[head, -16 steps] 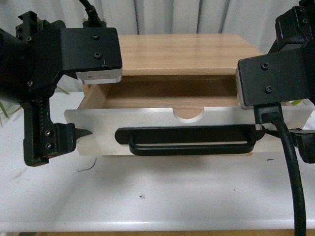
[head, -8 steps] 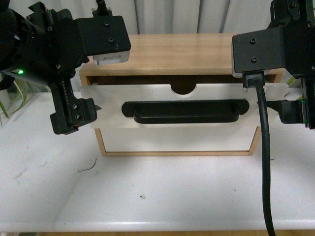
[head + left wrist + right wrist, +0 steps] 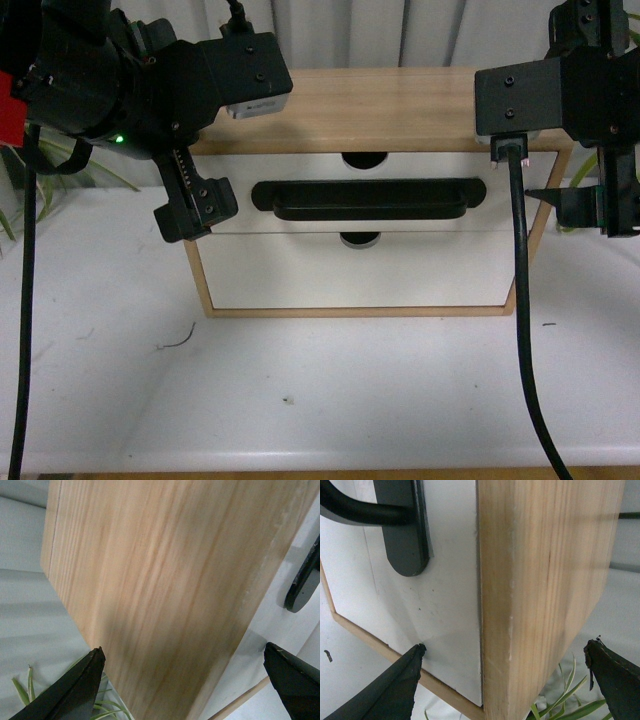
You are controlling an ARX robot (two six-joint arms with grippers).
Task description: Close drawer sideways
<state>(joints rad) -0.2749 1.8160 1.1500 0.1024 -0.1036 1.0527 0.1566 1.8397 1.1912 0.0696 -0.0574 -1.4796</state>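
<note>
The drawer (image 3: pixel 300 168) is the upper one in a light wood cabinet (image 3: pixel 400 105); its white front with the long black bar handle (image 3: pixel 365 198) sits flush in the cabinet. My left gripper (image 3: pixel 192 200) is open and straddles the cabinet's left front corner; in the left wrist view (image 3: pixel 185 680) the wood side lies between its fingers (image 3: pixel 82 685). My right gripper (image 3: pixel 575 205) is open at the cabinet's right front corner; in the right wrist view (image 3: pixel 505 672) it spans the wood side and the white front (image 3: pixel 450 580). Both are empty.
Below it is a white-fronted drawer without a handle (image 3: pixel 360 275), also shut. The cabinet stands on a white table (image 3: pixel 300 380). Green plant leaves (image 3: pixel 560 700) lie beside the cabinet's right side and others at its left (image 3: pixel 30 690). Grey curtains hang behind.
The drawer has slid from well open to flush in the cabinet. Both grippers moved back toward the cabinet with its front and now sit at the cabinet's corners.
</note>
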